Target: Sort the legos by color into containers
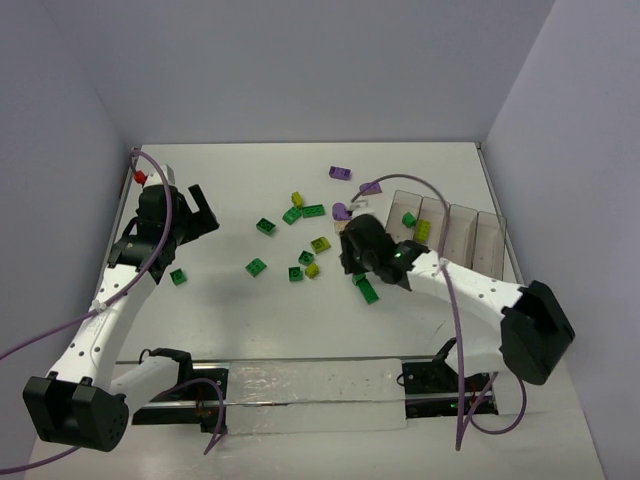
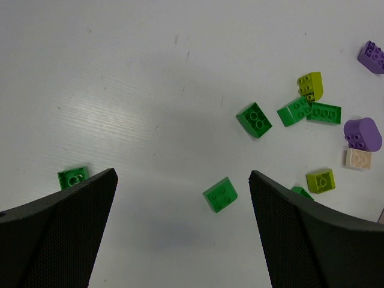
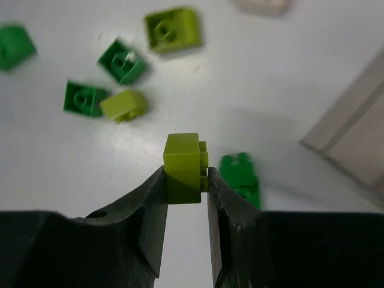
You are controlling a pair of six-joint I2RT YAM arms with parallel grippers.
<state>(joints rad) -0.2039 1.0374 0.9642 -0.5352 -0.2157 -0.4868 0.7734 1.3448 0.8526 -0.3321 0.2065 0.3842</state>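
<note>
Your right gripper (image 3: 186,183) is clamped on one yellow-green brick (image 3: 183,162). It is a small glossy block, taller than it is wide in the wrist view. Its lower part sits between the two black fingers (image 3: 153,222) and its upper part stands out past the tips. Its studs point sideways, toward the finger on the right of that view; its long axis runs along the fingers, out from the wrist.

Beyond those tips you can count four dark green bricks (image 3: 123,60), one of them just beside the held block on the studded side; there are also two loose yellow-green blocks (image 3: 174,30) and one pale piece (image 3: 261,5) cut by the top edge. A corner of the bins (image 3: 354,114) shows ahead and to the right of the gripper. From the top camera there are four bins joined in a row; one green and one yellow-green piece lie in the end nearest that gripper, though you cannot tell exactly which compartments.

Your left gripper (image 2: 181,177) is spread wide with nothing between the fingers. Ahead of it lie six green pieces (image 2: 220,194), two yellow-green, two purple pieces (image 2: 362,133) and one tan piece (image 2: 359,159); the purple and tan ones sit far off to the right.
</note>
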